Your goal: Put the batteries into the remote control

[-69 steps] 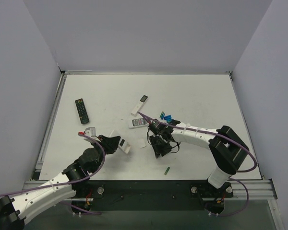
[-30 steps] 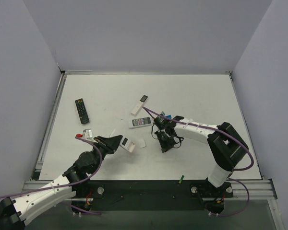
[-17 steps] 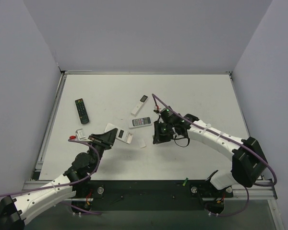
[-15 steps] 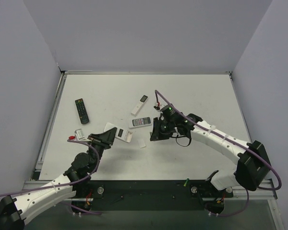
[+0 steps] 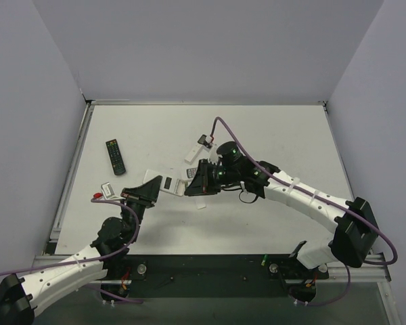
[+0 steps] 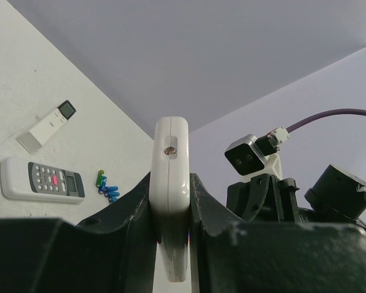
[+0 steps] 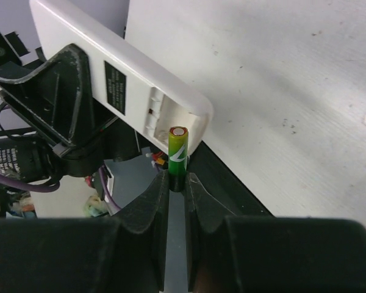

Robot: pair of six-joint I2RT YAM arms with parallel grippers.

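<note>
top external view: a white table (image 5: 271,135) closed in on three sides by plain pale lilac-grey walls, its surface flecked with small dark specks in the right wrist view. well out on the left lies a long black remote (image 5: 115,156). near the middle are a slim white remote with a grey screen (image 6: 49,126) and, nearer the arms, a white remote with a keypad (image 6: 41,180). a small heap of green and blue batteries (image 6: 105,188) sits just beside the keypad remote's end. a small white flat piece (image 5: 201,203) lies near the centre, and a stray green battery (image 5: 264,258) rests on the dark rail at the near edge. the left gripper (image 5: 155,185) is clamped narrow on the remote control (image 5: 171,183), holding it up off the table with its white back turned to the other arm. its battery bay (image 7: 152,113) stands uncovered. the right gripper (image 7: 177,178) pinches a green battery (image 7: 178,146) upright, its tip just beside the remote control's end; whether they touch i cannot tell.
</note>
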